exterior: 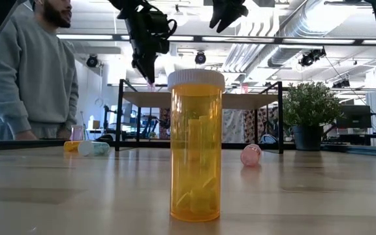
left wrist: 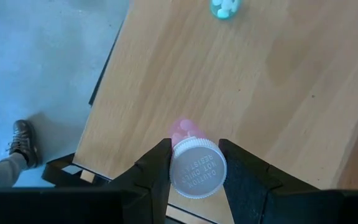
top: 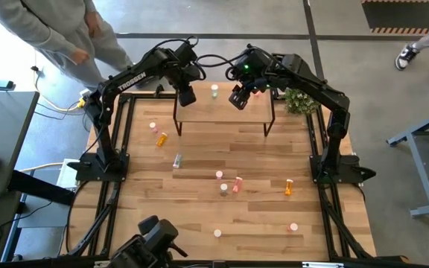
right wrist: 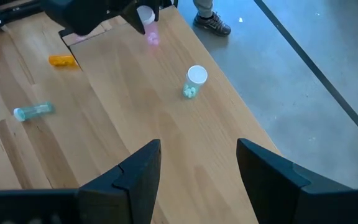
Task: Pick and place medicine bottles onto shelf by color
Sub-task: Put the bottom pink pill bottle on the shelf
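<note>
The left gripper [left wrist: 194, 169] has its jaws clamped on a pink bottle [left wrist: 197, 167] just above the shelf [top: 222, 109], at the upper middle of the high view, with a pale green bottle [right wrist: 194, 82] already standing there. I'd lower it straight until the base sits flat, well apart from the green one, then let go. The right gripper [right wrist: 197, 163] hovers nearby, jaws open and empty.
</note>
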`<action>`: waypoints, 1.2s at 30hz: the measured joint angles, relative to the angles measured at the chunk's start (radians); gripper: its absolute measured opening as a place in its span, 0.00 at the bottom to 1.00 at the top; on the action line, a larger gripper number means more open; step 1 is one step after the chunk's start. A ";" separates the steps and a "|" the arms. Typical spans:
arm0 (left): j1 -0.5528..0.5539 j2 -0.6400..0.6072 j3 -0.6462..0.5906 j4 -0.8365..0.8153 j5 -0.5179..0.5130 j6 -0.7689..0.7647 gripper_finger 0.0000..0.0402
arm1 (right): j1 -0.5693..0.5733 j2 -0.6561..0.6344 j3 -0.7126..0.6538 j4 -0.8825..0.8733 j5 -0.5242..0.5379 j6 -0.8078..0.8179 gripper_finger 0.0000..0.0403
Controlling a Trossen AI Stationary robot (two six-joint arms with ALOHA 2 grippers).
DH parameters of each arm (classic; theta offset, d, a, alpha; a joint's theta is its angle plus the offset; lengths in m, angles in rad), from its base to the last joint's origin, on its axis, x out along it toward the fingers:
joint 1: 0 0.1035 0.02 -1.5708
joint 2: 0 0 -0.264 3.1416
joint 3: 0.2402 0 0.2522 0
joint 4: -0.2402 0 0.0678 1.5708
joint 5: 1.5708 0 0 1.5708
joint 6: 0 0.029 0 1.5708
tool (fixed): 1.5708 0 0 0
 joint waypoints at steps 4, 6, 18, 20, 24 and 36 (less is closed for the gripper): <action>-0.001 0.005 -0.012 0.000 0.009 0.007 0.29 | 0.000 0.000 0.000 0.000 -0.001 0.007 0.50; -0.002 0.008 -0.012 -0.001 0.008 -0.002 0.29 | 0.000 0.000 0.000 0.001 -0.002 0.008 0.50; -0.003 0.006 -0.012 -0.001 0.004 0.001 0.29 | 0.000 0.000 0.000 0.003 -0.002 0.010 0.50; -0.003 0.006 -0.012 -0.001 0.004 0.001 0.29 | 0.000 0.000 0.000 0.003 -0.002 0.010 0.50; -0.003 0.006 -0.012 -0.001 0.004 0.001 0.29 | 0.000 0.000 0.000 0.003 -0.002 0.010 0.50; -0.003 0.006 -0.012 0.006 0.004 0.000 0.33 | 0.000 0.000 0.000 0.003 -0.001 0.010 0.50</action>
